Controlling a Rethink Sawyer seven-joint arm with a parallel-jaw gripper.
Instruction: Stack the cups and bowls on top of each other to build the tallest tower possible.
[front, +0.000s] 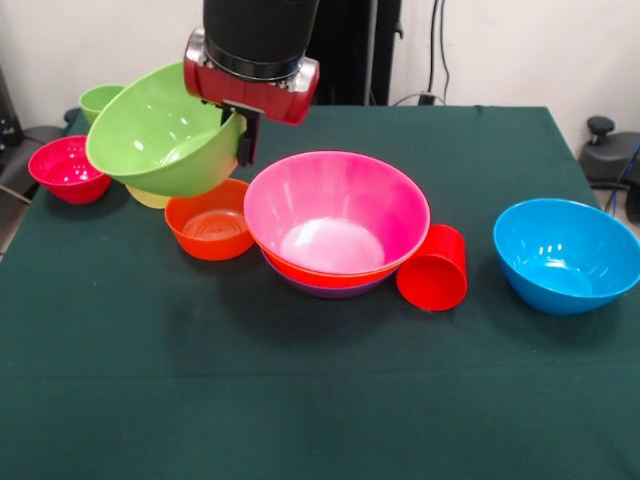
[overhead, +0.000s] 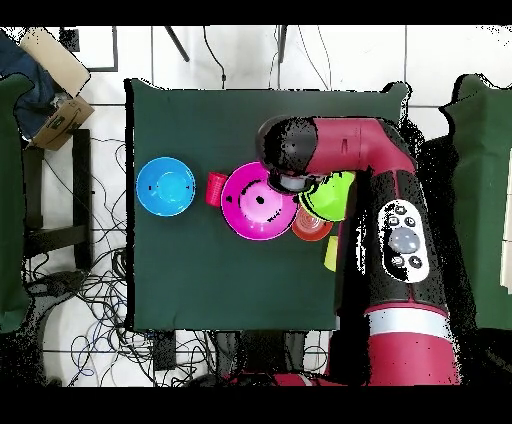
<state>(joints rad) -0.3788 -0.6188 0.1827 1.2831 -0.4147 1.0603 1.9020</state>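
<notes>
My claw (front: 243, 140) is clamped on the lime-green bowl's (front: 160, 130) rim, tilted, above the table's far left; it could slip, missing the pink-topped tower (front: 335, 225) mid-table.

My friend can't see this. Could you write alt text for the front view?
A robot gripper holds a lime-green bowl tilted above a dark green table, beside a pile of nested bowls, pink innermost. A red cup lies beside the pile.
</notes>
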